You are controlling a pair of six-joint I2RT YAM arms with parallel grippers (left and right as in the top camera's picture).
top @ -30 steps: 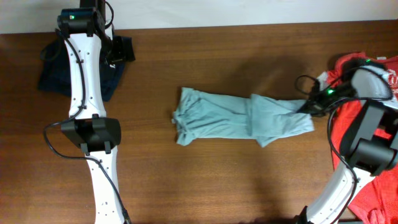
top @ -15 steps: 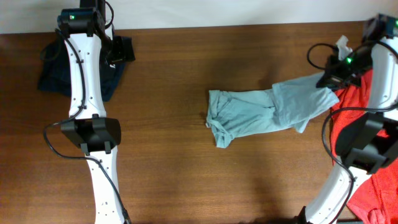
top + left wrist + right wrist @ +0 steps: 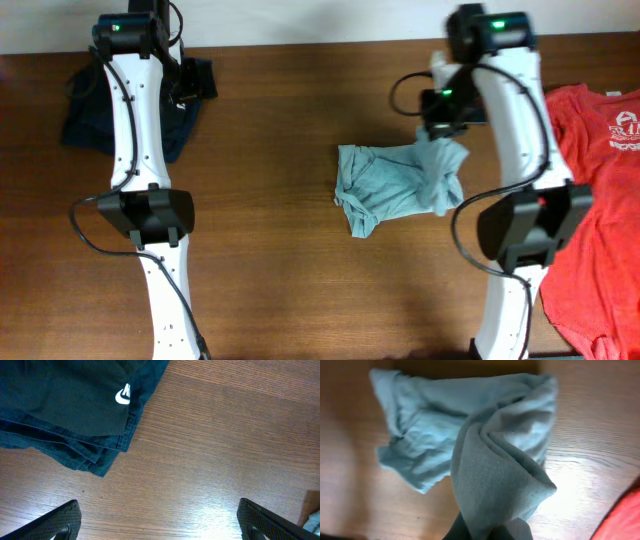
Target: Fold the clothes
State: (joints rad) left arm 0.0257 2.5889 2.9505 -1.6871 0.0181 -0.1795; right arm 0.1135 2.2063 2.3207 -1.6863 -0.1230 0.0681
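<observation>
The pale blue T-shirt (image 3: 395,188) sits bunched up on the wooden table (image 3: 300,280), a bit right of the middle, with one end lifted off the wood. The right gripper (image 3: 447,128) is clamped tight on that raised end. In the right wrist view the cloth hangs in a thick twisted fold and the dark fingertips show at the bottom edge, pinching it. The rest of the shirt is crumpled, sleeves and hem all jumbled together. The red T-shirt (image 3: 590,200) with white print lies spread out at the right edge, partly cut off by the frame and partly under the right arm. The left gripper (image 3: 160,522) hovers with its jaws spread wide, holding nothing, just beside a folded dark navy garment (image 3: 65,400) near the far left corner. Only its fingertips show in the wrist view.
</observation>
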